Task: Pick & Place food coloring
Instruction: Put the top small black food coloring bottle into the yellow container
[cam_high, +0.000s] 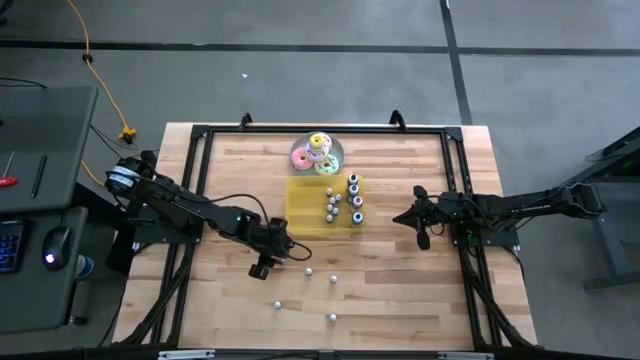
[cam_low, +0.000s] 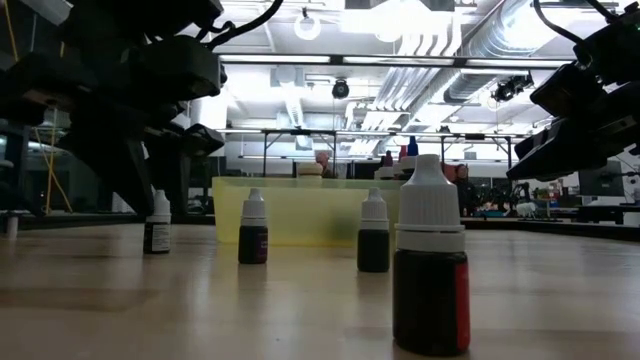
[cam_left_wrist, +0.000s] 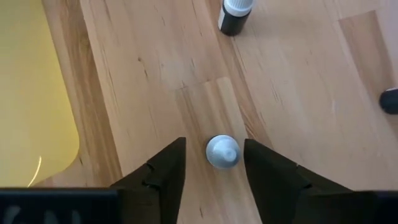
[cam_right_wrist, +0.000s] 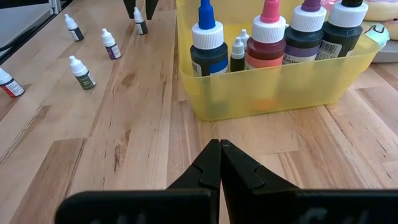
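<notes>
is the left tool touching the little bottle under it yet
Apart. The left wrist view shows bare wood on both sides of the small bottle's cap, between it and the left tool's fingers.

Bright overhead glare, backlit dark silhouettes

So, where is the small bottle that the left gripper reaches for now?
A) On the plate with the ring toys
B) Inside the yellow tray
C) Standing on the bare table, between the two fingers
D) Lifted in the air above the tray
C. In the left wrist view the small bottle stands on the wooden table, its pale cap between the left gripper fingers, beside the yellow tray.
</notes>
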